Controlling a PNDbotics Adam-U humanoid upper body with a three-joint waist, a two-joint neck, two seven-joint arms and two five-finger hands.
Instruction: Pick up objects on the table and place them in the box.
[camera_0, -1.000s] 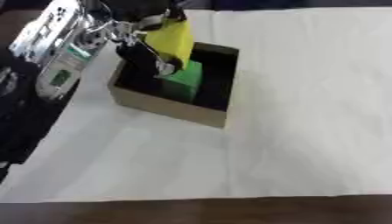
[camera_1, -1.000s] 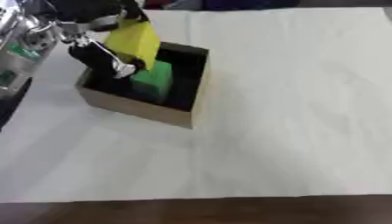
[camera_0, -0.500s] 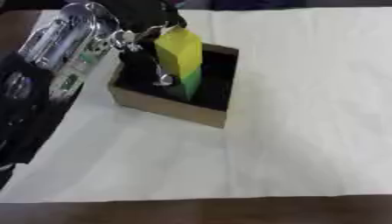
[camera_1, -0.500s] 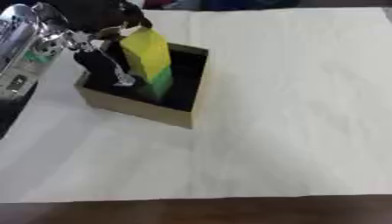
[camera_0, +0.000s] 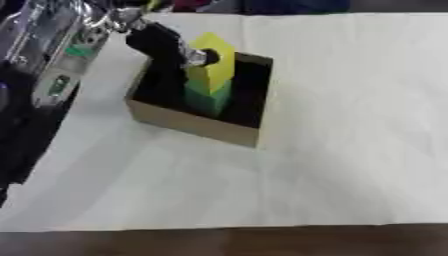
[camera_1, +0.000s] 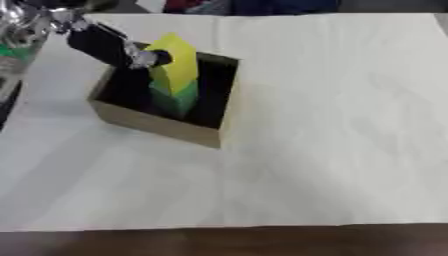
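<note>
The left hand reaches over the brown cardboard box on the white-covered tabletop, its fingers pinched on the yellow block, which stands tilted atop a green block inside the box.

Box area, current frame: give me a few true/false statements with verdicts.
1. The yellow block is over the box. True.
2. The yellow block lies flat on the white table cover beside the box. False: it stands above the green block inside the box.
3. The left hand is at the yellow block. True; its fingertips are against the block's side.
4. The right hand is reaching into the box. False: no right hand shows in either view.
5. The box is red plastic. False: it is brown with a dark inside.
</note>
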